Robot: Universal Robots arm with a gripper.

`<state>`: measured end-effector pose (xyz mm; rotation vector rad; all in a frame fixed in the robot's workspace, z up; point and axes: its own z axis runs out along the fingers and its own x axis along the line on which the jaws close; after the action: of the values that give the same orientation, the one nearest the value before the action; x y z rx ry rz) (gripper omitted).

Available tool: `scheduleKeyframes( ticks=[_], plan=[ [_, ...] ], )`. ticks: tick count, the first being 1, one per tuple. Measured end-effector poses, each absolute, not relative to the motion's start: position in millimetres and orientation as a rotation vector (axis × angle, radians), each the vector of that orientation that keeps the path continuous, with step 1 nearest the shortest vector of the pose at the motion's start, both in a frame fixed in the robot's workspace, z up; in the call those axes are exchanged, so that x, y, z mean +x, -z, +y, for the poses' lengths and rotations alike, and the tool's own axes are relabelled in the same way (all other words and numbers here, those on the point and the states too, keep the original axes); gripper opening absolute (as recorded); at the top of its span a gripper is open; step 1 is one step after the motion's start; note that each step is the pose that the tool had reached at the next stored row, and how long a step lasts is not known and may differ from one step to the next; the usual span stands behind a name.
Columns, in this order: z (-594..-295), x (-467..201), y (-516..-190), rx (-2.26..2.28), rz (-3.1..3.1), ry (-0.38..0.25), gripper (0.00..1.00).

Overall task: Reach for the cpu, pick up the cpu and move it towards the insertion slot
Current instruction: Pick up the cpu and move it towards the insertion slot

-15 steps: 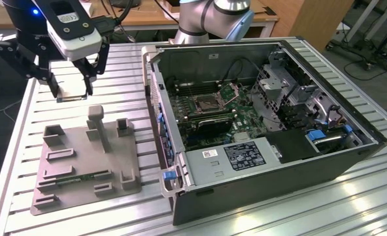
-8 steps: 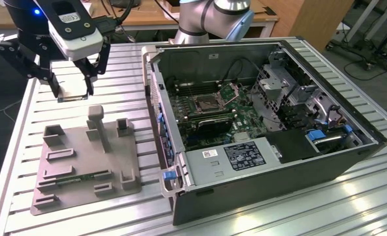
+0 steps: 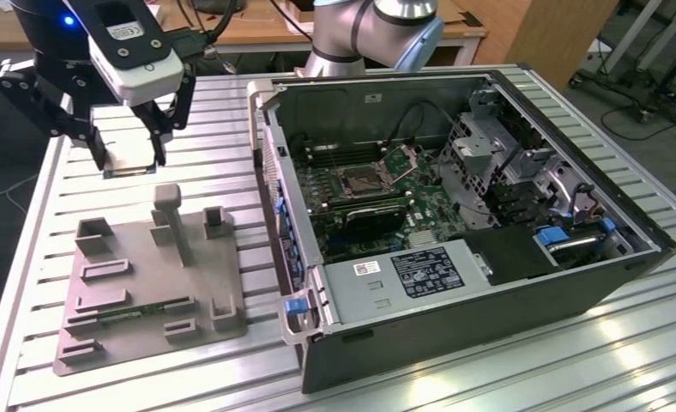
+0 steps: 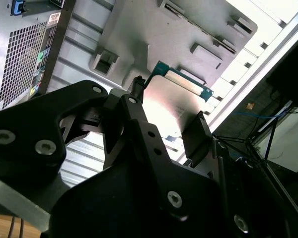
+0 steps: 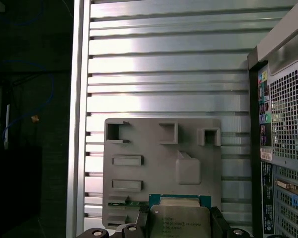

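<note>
My gripper (image 3: 131, 161) hangs above the far end of the grey fixture plate (image 3: 109, 296), at the exterior view's left, shut on the cpu (image 3: 129, 148). The cpu is a thin square chip, pale from this side, clamped by its two edges between the black fingers (image 3: 155, 146) and lifted clear of the plate. In the first wrist view its silvery top (image 5: 180, 222) with a green rim shows between the fingers (image 5: 142, 217). The second wrist view shows the cpu (image 4: 171, 96) gleaming, green-edged. The insertion slot (image 3: 361, 180), a metal-framed socket with its bracket (image 3: 405, 159) raised, lies inside the open computer case, well apart from the gripper.
The open computer case (image 3: 315, 343) stands on the slatted metal table (image 3: 212, 129) at the exterior view's right of the fixture plate. A tall grey post (image 3: 169, 210) rises from the plate just below the gripper. A green memory strip (image 3: 143, 311) lies in the plate's near part.
</note>
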<state>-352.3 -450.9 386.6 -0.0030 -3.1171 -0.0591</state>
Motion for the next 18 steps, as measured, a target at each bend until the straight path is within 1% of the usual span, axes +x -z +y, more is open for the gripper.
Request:
scheduleKeyframes(
  ticks=[18],
  plan=[
    [-450.9,-347.8,-386.6,-0.003,-3.117,0.059,0.55]
  ],
)
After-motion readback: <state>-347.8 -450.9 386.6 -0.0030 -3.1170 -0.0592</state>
